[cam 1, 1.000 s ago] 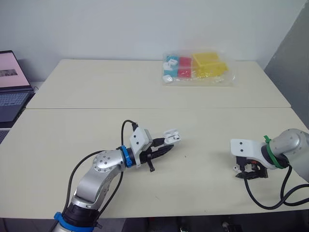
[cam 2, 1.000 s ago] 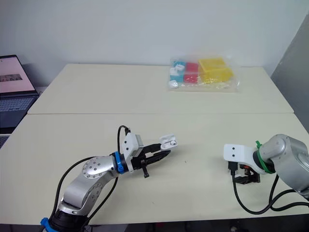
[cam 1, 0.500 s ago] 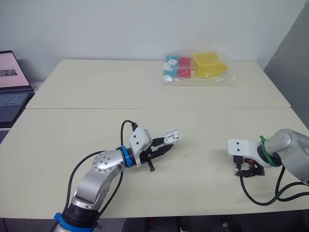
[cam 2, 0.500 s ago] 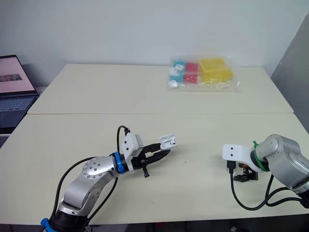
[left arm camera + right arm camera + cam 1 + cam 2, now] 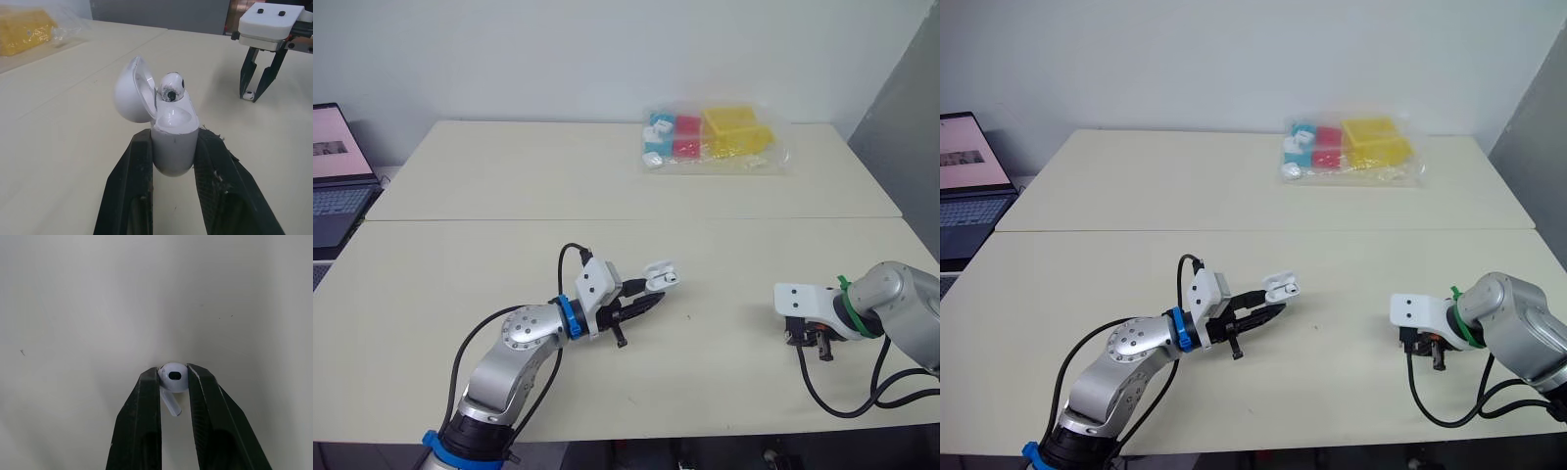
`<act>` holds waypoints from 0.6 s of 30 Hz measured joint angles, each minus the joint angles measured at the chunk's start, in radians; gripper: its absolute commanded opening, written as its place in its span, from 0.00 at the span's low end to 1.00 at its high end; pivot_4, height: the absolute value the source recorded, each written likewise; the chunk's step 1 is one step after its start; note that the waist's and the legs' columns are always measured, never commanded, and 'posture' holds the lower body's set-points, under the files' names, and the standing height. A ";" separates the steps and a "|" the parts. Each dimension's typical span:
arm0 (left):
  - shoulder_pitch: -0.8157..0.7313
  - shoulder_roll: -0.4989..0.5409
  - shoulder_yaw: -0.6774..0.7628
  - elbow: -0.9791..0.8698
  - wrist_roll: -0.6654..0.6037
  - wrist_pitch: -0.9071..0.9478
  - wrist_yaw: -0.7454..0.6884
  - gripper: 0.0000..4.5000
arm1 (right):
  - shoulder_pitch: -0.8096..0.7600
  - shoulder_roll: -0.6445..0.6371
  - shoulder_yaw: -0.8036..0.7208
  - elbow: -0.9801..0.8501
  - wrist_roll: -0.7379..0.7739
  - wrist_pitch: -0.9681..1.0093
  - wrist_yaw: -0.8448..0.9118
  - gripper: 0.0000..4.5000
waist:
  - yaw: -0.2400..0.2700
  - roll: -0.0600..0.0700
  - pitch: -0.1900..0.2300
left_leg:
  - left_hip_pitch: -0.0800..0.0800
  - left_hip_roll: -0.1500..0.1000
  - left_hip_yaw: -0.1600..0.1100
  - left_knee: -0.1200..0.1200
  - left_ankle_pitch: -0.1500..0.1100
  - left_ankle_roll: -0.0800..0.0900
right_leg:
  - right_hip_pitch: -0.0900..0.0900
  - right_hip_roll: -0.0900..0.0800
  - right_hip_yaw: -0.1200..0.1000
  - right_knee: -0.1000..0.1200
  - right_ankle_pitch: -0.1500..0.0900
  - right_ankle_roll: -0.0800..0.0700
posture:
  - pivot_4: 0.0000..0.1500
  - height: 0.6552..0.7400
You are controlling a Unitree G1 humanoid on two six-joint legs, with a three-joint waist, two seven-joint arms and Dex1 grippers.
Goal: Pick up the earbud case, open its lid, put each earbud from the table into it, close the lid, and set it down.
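We see the left gripper [image 5: 647, 303] clamped on the lower body of the white earbud case [image 5: 174, 144], which is held off the table [image 5: 509, 186] near its front middle. The lid [image 5: 131, 95] is flipped open and the first earbud [image 5: 171, 87] sits in a slot. To the right, the right gripper [image 5: 813, 346] points down and pinches the second earbud [image 5: 173, 376] by its head. It is low at the tabletop; we can't tell if it touches.
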 measured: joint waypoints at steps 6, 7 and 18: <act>-0.017 -0.004 0.001 0.007 -0.005 0.002 0.002 0.17 | -0.019 0.008 -0.101 0.006 0.079 -0.018 0.017 0.09 | 0.000 0.000 0.000 | 0.000 0.000 0.000 0.000 0.000 0.000 | 0.000 0.000 0.000 0.000 0.000 0.000 | 1.00 0.95; -0.021 -0.009 0.002 0.007 -0.009 0.007 0.003 0.17 | -0.023 0.008 -0.128 -0.003 0.097 -0.020 0.019 0.09 | 0.001 0.000 0.000 | -0.001 0.000 0.000 0.000 0.000 0.000 | 0.000 0.000 0.000 0.000 0.000 0.000 | 1.00 0.95; -0.117 -0.074 0.004 0.050 -0.025 0.010 0.016 0.17 | -0.217 0.392 -0.566 -0.192 0.515 0.342 -0.209 0.09 | 0.001 0.000 0.000 | -0.001 0.000 -0.002 0.000 0.000 0.000 | 0.000 0.001 -0.001 0.001 0.001 -0.001 | 1.00 0.95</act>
